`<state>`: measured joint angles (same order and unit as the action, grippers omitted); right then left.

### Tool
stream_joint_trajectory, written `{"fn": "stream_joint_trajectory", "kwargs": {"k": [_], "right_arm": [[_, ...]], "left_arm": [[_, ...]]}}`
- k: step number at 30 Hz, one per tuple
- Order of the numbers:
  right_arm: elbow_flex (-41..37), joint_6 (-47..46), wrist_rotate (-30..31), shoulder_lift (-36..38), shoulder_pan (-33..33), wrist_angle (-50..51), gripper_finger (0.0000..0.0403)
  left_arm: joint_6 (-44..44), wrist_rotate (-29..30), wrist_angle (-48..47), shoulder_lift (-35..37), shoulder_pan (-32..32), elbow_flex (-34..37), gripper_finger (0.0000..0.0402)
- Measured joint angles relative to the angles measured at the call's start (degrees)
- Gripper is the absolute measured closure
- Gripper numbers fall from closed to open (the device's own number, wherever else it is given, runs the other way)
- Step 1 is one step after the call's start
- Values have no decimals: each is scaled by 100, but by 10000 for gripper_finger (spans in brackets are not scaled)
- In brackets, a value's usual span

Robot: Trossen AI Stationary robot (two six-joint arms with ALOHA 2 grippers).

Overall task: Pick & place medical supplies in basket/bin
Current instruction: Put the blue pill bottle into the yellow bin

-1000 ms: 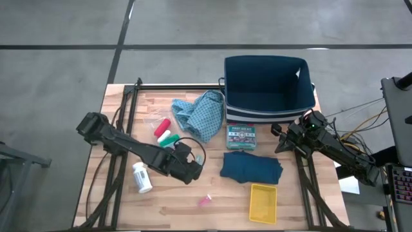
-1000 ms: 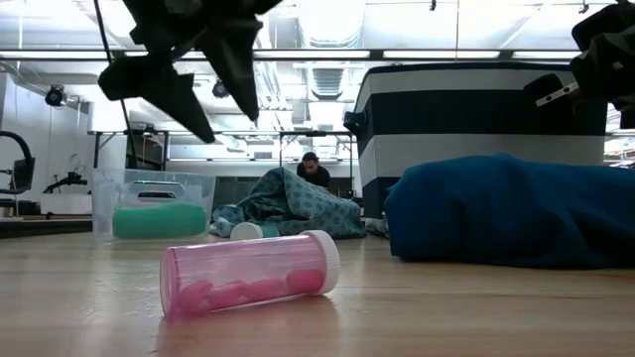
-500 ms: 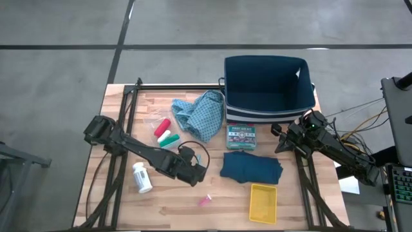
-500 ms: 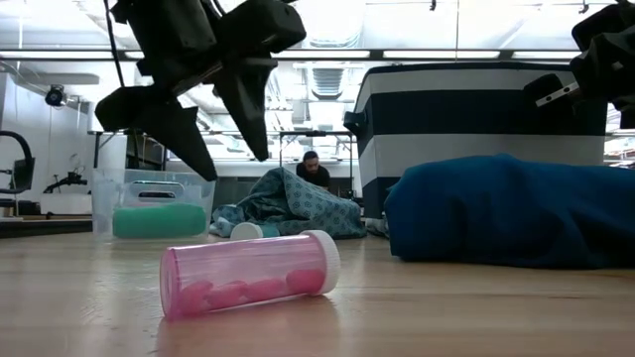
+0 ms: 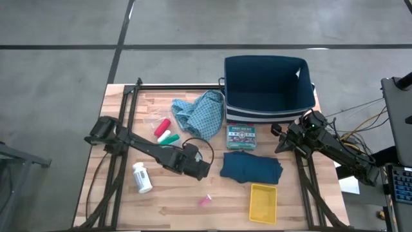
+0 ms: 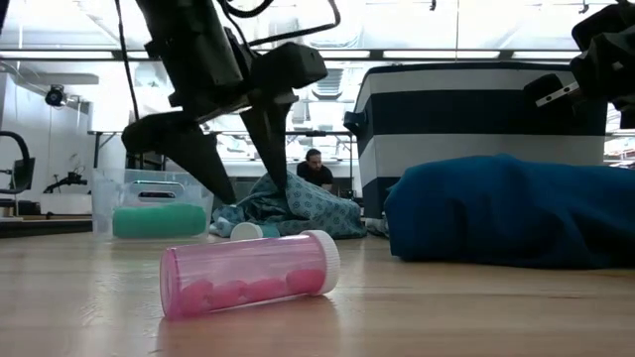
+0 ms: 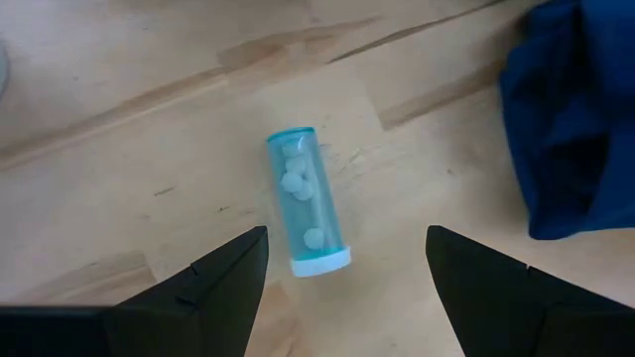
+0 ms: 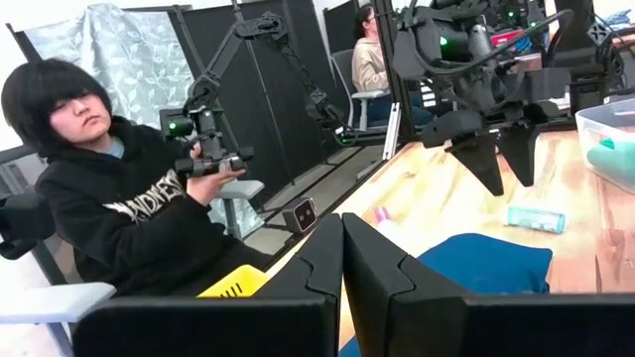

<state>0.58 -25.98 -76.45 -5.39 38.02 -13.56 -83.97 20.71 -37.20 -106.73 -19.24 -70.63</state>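
My left gripper (image 5: 198,170) (image 6: 256,203) (image 7: 345,238) hangs open just above a small clear blue vial (image 7: 306,203) with a white cap, which lies on its side on the wood; one finger stands on either side without touching. The white pill bottle (image 5: 141,177) lies on the table to the left of that gripper. The red, green and white cylinders (image 5: 165,133) lie beside the light-blue patterned cloth (image 5: 201,113). The dark teal folded cloth (image 5: 251,166) lies flat right of the gripper. My right gripper (image 5: 283,136) (image 8: 342,268) waits shut by the table's right edge.
The navy basket (image 5: 267,87) stands at the far right of the table, with a first-aid box (image 5: 241,136) in front of it. A pink vial (image 5: 205,201) (image 6: 248,283) and a yellow box (image 5: 262,201) lie near the near edge. People sit beyond the table (image 8: 119,208).
My left gripper has moved toward the table's right and come down toward the blue vial, staying open. Nothing on the table has shifted.
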Motion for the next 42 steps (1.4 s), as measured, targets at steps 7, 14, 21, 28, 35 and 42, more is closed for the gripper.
{"fn": "stream_joint_trajectory", "kwargs": {"k": [7,14,21,28,35,42], "right_arm": [[0,0,1,0,1,-1,394],[0,0,1,0,2,-2,394],[0,0,0,0,0,-1,394],[0,0,1,0,0,-13,394],[0,0,1,0,2,-13,394],[0,0,1,0,1,-11,394]], "left_arm": [[16,22,21,-44,128,2,121],[178,30,37,-166,181,9,121],[209,-36,269,-497,209,15,121],[239,-37,285,-550,214,15,121],[255,-57,290,-700,216,15,121],[320,-77,326,-700,216,15,138]]}}
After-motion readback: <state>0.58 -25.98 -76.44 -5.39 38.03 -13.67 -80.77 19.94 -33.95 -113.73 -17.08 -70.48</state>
